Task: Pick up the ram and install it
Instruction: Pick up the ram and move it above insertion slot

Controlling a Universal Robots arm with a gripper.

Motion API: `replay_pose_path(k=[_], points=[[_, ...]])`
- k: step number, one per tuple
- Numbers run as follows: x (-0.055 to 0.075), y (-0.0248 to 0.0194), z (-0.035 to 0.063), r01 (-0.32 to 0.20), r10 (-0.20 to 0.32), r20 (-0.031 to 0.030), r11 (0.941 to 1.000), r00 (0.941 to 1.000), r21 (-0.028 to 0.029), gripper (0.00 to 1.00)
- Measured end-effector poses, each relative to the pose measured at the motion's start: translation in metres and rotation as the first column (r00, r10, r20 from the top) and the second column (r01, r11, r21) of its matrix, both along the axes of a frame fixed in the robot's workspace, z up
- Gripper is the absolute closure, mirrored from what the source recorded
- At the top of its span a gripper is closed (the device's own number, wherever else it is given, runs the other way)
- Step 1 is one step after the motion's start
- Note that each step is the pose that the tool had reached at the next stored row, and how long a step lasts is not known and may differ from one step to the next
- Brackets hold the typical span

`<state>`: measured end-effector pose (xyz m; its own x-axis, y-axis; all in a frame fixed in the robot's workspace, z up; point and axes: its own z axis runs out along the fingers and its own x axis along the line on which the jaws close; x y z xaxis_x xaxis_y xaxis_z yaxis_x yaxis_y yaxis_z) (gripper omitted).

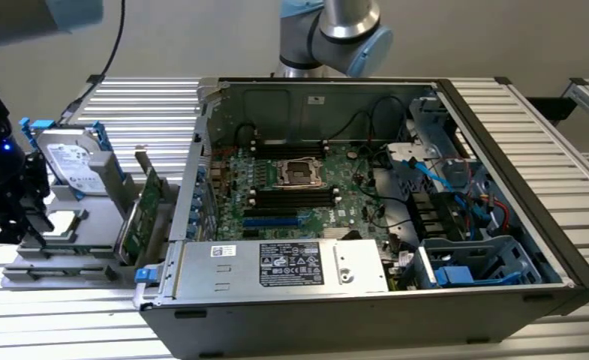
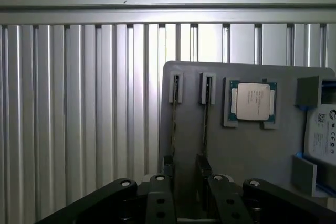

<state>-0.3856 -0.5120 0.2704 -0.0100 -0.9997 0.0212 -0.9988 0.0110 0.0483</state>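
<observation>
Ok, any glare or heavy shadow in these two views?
Exterior view: even light, though the computer case is shadowed inside on that view's right. Wrist view: bright streaks of glare on the slatted table, a shine on the processor, gripper dark.

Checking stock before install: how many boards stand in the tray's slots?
3: near board in the slot beside the CPU, far board one slot further, larger green card on the side by the computer case. Others may be hidden.

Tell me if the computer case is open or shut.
Open: the computer case has no side panel on, and its motherboard lies exposed.
</observation>
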Motion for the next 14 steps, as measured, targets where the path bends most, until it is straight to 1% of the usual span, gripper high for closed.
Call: replay_pose_path(k=[6, 14], points=[[0.005, -0.0011, -0.0109, -0.001, 0.001, 0.0001, 1.0000, 1.0000, 0.0001, 0.69], [0.006, -0.0011, -0.0255, -0.001, 0.001, 0.0000, 1.0000, 1.0000, 0.0000, 0.69]])
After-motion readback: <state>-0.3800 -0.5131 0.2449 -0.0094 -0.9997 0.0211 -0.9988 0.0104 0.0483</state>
